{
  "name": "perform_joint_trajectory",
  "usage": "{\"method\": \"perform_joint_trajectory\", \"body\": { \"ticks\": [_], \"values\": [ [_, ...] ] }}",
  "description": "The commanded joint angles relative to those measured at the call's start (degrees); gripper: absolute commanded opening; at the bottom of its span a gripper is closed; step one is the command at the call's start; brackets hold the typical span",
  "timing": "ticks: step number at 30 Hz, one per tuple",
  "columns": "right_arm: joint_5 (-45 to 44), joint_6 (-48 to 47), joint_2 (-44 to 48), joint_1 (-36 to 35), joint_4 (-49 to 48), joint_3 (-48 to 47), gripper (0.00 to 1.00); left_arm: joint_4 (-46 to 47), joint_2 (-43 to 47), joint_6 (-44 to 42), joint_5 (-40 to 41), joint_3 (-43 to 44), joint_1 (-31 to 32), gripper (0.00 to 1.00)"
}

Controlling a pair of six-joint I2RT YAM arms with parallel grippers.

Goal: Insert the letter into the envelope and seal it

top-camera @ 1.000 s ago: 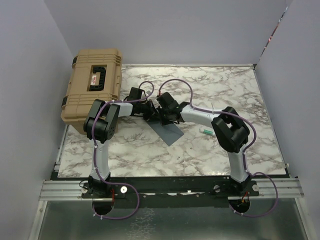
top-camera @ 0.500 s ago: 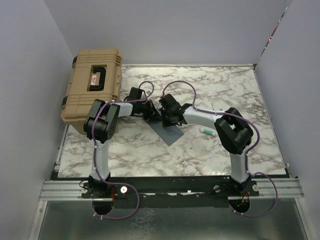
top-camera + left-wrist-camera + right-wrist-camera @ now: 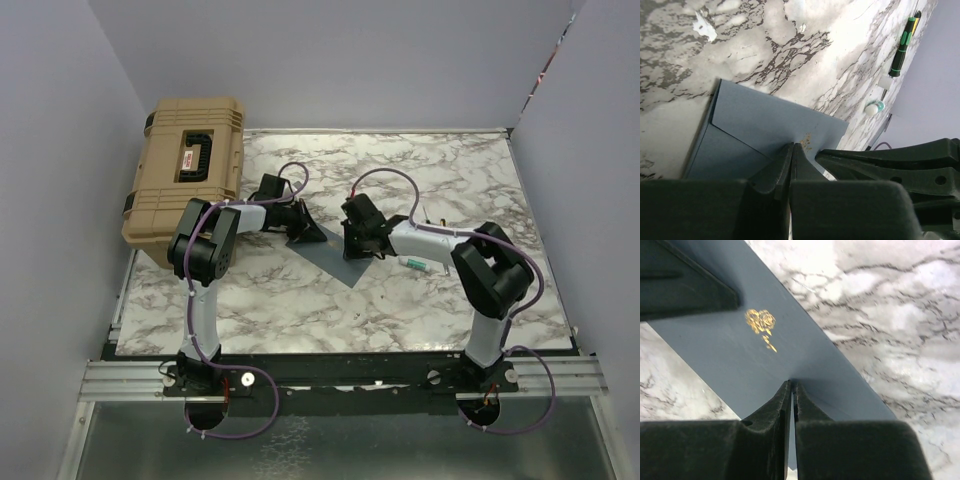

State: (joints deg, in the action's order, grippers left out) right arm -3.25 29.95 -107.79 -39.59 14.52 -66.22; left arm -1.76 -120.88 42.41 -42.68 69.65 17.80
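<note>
Tan case (image 3: pixel 185 180) L of envelope (image 3: pixel 335 262)

The top camera looks steeply down from high above the near edge, far enough back to take in the whole table (image 3: pixel 440 170). Each wrist camera peers along its own fingers at very close range. The left gripper (image 3: pixel 791 147) and the right gripper (image 3: pixel 791 385) both have the envelope (image 3: pixel 765 117) just past their tips, and its gold mark (image 3: pixel 761 324) appears in both wrist views.

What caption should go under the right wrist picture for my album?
Shut right gripper, its tips at a blue envelope with a gold rose, on the marble table.
</note>
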Motion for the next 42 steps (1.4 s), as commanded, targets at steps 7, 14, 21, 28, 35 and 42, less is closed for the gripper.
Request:
{"method": "perform_joint_trajectory", "body": {
  "ticks": [7,14,21,28,35,42],
  "values": [
    [-5.3,0.3,11.6,2.7,11.0,5.9,0.09,-9.5,-2.8,-7.5,11.4,0.1,0.1,0.01],
    [-8.9,1.2,21.9,5.5,18.5,6.4,0.44,-12.6,4.9,-10.4,12.7,5.8,5.7,0.32],
    [-16.0,-1.3,29.5,9.1,28.1,11.1,0.92,-15.5,13.3,-13.2,23.6,5.7,8.1,0.6],
    [-14.4,-8.6,29.6,12.7,27.1,12.5,0.92,-15.5,21.0,-18.3,31.9,2.9,8.9,0.81],
    [-9.1,-17.4,20.9,17.0,24.4,9.5,0.86,-15.6,25.4,-20.0,32.6,1.0,8.9,0.99],
    [-5.7,-26.2,16.0,17.2,24.1,6.1,0.77,-16.7,29.7,-21.6,34.1,-1.4,8.4,0.99]
  ]
}}
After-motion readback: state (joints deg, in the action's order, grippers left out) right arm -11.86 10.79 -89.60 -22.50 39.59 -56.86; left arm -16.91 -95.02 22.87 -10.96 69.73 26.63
